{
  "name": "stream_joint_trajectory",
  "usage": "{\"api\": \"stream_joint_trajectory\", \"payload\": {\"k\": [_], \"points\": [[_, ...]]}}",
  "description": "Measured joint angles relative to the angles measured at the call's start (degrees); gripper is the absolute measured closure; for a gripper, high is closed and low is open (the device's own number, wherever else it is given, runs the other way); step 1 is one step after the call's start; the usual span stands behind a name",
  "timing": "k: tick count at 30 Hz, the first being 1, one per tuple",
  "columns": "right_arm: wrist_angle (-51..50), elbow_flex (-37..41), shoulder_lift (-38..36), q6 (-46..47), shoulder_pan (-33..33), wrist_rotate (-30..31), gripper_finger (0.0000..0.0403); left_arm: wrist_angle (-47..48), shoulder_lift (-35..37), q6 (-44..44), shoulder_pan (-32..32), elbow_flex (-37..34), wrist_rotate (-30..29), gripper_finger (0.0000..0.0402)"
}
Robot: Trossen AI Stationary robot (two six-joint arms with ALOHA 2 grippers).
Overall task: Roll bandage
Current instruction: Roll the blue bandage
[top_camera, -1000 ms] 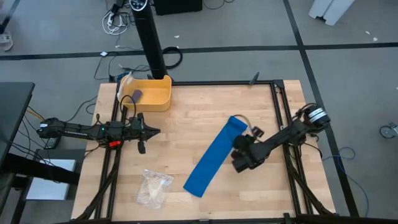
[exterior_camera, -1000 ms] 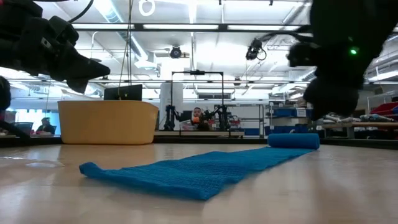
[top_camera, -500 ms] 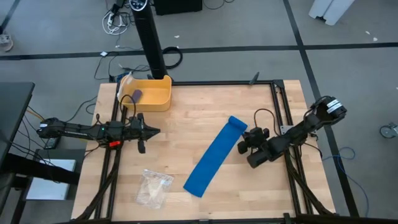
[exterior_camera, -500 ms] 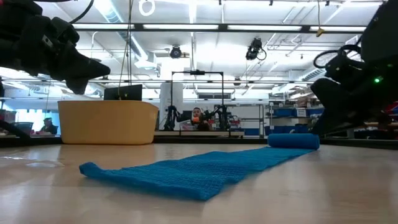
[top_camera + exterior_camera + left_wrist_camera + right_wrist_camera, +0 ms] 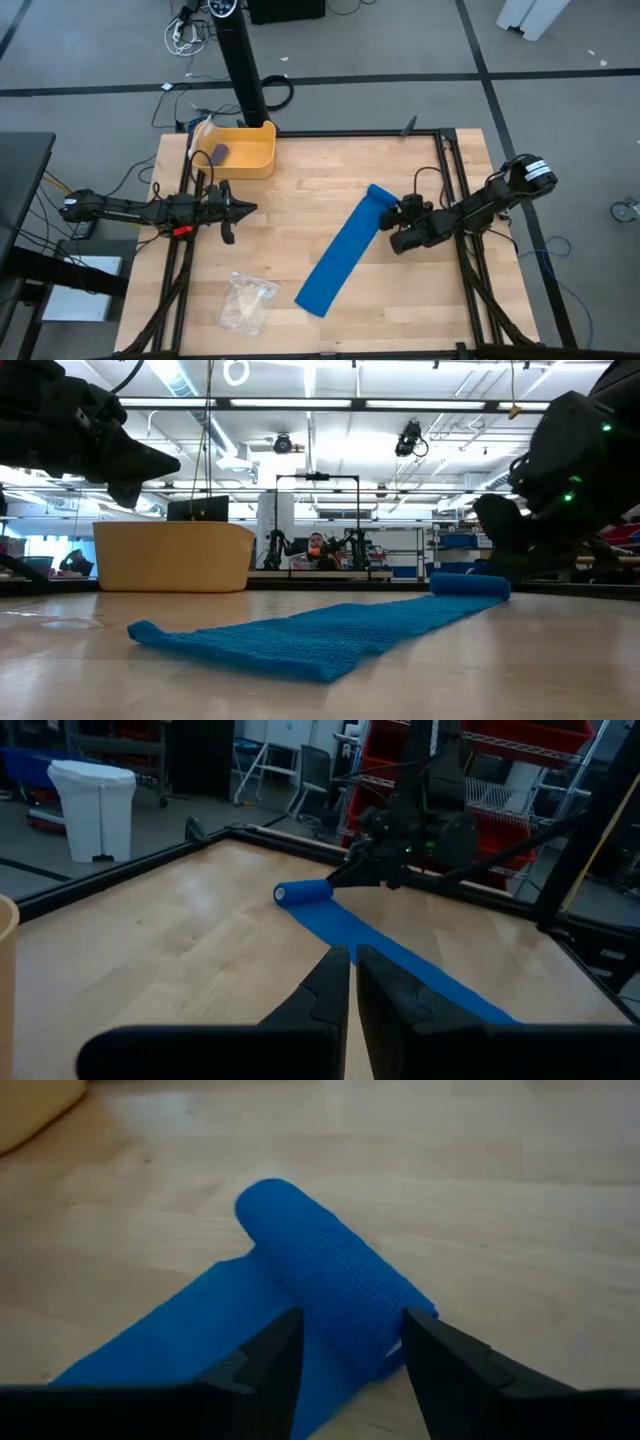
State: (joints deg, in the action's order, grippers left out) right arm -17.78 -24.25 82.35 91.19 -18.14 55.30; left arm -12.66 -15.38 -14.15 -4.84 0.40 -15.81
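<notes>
Here my right pincer [image 5: 392, 224] sits low over the desk [image 5: 300, 190], its two fingers [image 5: 255, 1370] spread apart with the rolled end of the bandage [image 5: 345, 250] lying between and just ahead of them; I hold nothing yet, and from my wrist the pads look to flank the roll without pressing on it, though I cannot tell whether either one touches the cloth. The bandage is mostly a long flat blue strip, with only a short cylinder wound up at the end next to my pincer, and the rest trails away from me across the wood toward the desk's front edge. I judge the rolling has only just begun: a few turns are made, and nearly the whole length lies unwound. The next move, as I see it, calls for me to settle on the little roll squarely, so it turns over onto the flat strip without skewing, and to push it along the line of the cloth, not across it. The cloth is soft and could bunch or slide on the smooth wood if I press too hard or come at an angle; the loose far end is not pinned by anything. My left pincer [image 5: 250, 210] waits well apart from the bandage, on the other side of it from me, its fingers [image 5: 325, 990] drawn almost together around nothing. Beyond it stands a yellow bin [image 5: 240, 150], and a clear plastic bag [image 5: 247, 300] lies in front of it, nearer the desk's front edge.
</notes>
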Motion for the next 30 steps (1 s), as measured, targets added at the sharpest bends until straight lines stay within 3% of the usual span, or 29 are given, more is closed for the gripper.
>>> {"api": "stream_joint_trajectory", "payload": {"k": [16,30], "points": [[7.1,0.0,-3.8,-9.9,2.5,-5.0,0.0226,0.1,0.0,-0.1,0.0,0.0,0.0,0.0371],[3.6,0.0,-4.7,-7.1,2.6,-7.5,0.0220,0.3,0.0,-1.1,0.0,0.0,-0.8,0.0370]]}}
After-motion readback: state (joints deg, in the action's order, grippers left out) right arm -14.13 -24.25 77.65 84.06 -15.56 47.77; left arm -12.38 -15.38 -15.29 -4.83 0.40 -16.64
